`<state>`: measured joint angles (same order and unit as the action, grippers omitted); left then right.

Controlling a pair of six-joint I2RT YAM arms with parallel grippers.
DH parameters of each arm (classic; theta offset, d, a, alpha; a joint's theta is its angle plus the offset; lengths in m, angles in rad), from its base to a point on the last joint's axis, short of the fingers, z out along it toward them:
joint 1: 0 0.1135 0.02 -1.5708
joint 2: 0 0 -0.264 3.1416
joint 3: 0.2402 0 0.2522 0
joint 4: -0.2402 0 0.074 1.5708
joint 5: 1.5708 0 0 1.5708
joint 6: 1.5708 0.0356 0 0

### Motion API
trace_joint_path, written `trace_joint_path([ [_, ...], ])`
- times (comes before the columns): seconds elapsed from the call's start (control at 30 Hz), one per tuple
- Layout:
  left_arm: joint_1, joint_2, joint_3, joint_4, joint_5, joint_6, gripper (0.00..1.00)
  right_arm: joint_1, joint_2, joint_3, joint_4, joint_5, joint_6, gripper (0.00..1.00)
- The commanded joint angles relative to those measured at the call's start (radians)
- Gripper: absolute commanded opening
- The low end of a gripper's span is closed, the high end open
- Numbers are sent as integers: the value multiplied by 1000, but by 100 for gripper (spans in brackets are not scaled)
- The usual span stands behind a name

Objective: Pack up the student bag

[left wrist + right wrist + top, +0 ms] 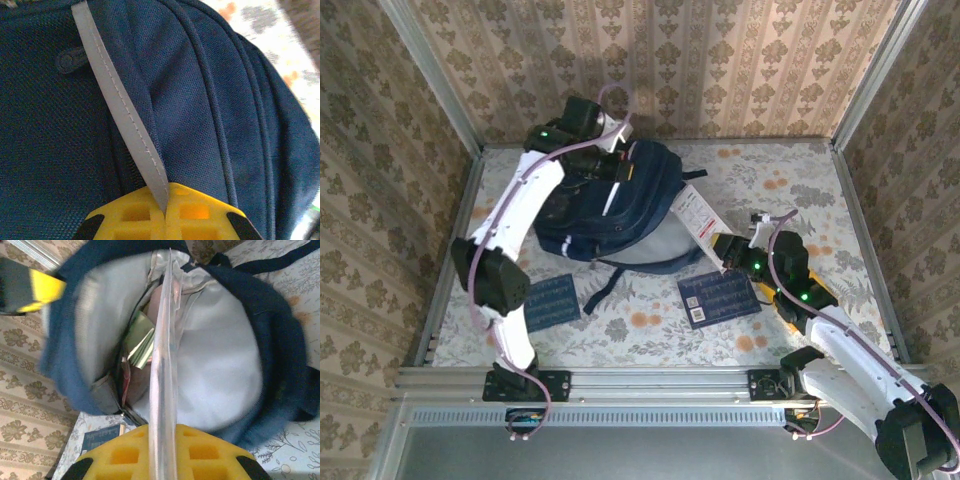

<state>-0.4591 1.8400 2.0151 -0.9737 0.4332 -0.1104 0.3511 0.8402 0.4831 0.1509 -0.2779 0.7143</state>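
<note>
Mid-pack on the floral-covered bench: the student bag lies near the middle, toward the far side. Its mouth is turned to my right and a dark strap trails toward the near edge.

My left arm arches over the bag from the left side. Its left fingers are pressed together on a grey-white strip stitched to the navy fabric. The strip runs taut up and away from the yellow pads across the top of the bag.

On the other side, the right fingers are clamped on a flat packet — white with red print from above, a thin glossy edge in the right wrist view. The packet's far end sits at the bag's opening, between the two sides of the pale grey lining. Inside the mouth I can make out a shiny folded item, though not what it is.

Two flat navy booklets lie on the bench outside the bag. The first booklet is beside my left arm's elbow, near the strap. The second booklet is just on the near side of the right fingers.
</note>
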Motion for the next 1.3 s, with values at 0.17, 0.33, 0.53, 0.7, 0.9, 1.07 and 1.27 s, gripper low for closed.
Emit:
trace_joint_path([
  [0.17,91,-146,-38,154,394,-24,0,14,32,-24,102,-111,82,3],
  [0.33,91,-141,-53,213,473,-58,0,29,77,25,89,-155,118,3],
  [0.53,75,-124,-54,230,501,-68,0,47,212,111,148,-196,318,1],
  [0.7,65,-115,-58,228,513,-61,0,80,310,207,161,-173,396,0],
  [0.9,65,-99,-46,240,531,-72,0,132,452,327,151,-138,403,0],
  [1.07,65,-87,-29,256,561,-91,0,184,626,457,38,-29,427,5],
  [1.27,62,-68,-19,305,614,-141,0,230,847,549,221,88,468,7],
])
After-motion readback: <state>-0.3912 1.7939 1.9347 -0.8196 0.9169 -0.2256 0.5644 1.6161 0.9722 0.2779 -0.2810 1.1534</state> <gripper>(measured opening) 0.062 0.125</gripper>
